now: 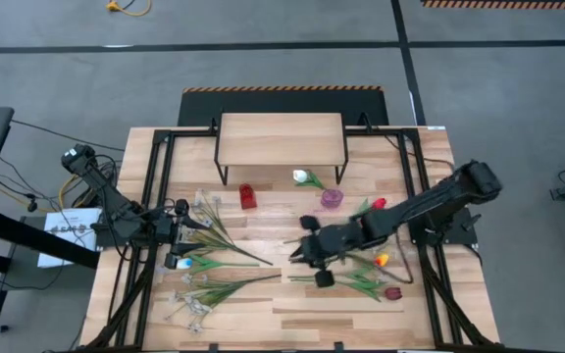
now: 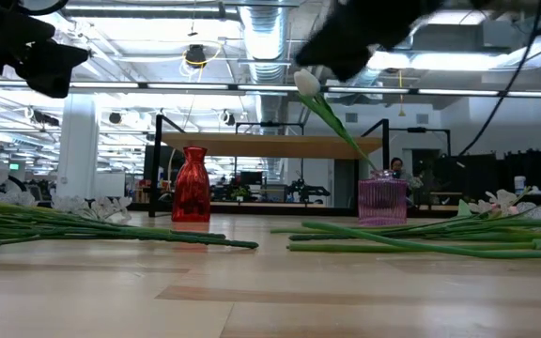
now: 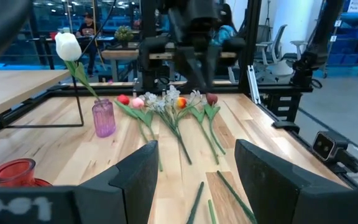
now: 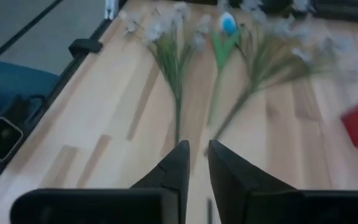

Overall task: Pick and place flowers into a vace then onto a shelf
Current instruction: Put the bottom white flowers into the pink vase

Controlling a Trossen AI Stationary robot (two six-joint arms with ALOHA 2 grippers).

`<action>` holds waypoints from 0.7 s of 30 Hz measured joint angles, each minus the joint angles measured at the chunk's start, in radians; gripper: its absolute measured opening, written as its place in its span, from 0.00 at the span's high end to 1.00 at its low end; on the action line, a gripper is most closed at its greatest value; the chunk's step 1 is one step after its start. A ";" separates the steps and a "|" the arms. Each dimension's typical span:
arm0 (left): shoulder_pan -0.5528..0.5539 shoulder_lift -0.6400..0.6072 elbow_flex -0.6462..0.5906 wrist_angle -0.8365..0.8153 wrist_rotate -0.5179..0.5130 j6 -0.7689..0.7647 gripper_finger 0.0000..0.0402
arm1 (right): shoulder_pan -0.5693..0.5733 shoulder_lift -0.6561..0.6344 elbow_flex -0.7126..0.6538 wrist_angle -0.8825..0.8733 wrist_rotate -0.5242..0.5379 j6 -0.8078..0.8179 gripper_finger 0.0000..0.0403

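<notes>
- Hovering over mid-bench, right gripper point(image 1: 314, 257) has its fingers a narrow slit apart with nothing between them in its wrist view; released, empty.
- Just beside it, toward the right edge of the bench point(image 1: 292, 324), lie loose tulips point(image 1: 376, 284): orange and dark red heads, stems running roughly crosswise on the bench, so a grasp would need the fingers set across that axis.
- Right arm is plainly the nearer one to these.
- Past the gripper toward the shelf point(image 1: 281, 137), the purple vase point(image 1: 333, 198) stands on the bench, with a white tulip point(image 1: 302, 176) already in it, stem leaning toward the red vase point(image 1: 247, 196) further left.
- Left gripper point(image 1: 172, 238) waits at the left side, fingers about half open and empty, over the white-blossom sprays point(image 1: 209, 284), whose stems point toward mid-bench.
- Judgement: next stem is likeliest from the right pile; vase sits beyond and just right of the gripper.
- Shelf at the far edge, bare on top.
</notes>
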 joint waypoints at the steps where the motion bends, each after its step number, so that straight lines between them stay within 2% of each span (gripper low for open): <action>1: 0.000 0.000 0.000 -0.001 0.002 -0.005 0.49 | 0.007 0.038 0.039 0.003 0.000 -0.014 0.86; 9: 0.000 0.000 0.000 0.004 0.035 -0.027 0.49 | 0.041 0.282 0.332 -0.042 -0.001 -0.115 0.80; 21: 0.000 0.000 0.000 0.004 0.072 -0.028 0.49 | 0.029 0.521 0.613 -0.190 0.025 -0.054 0.64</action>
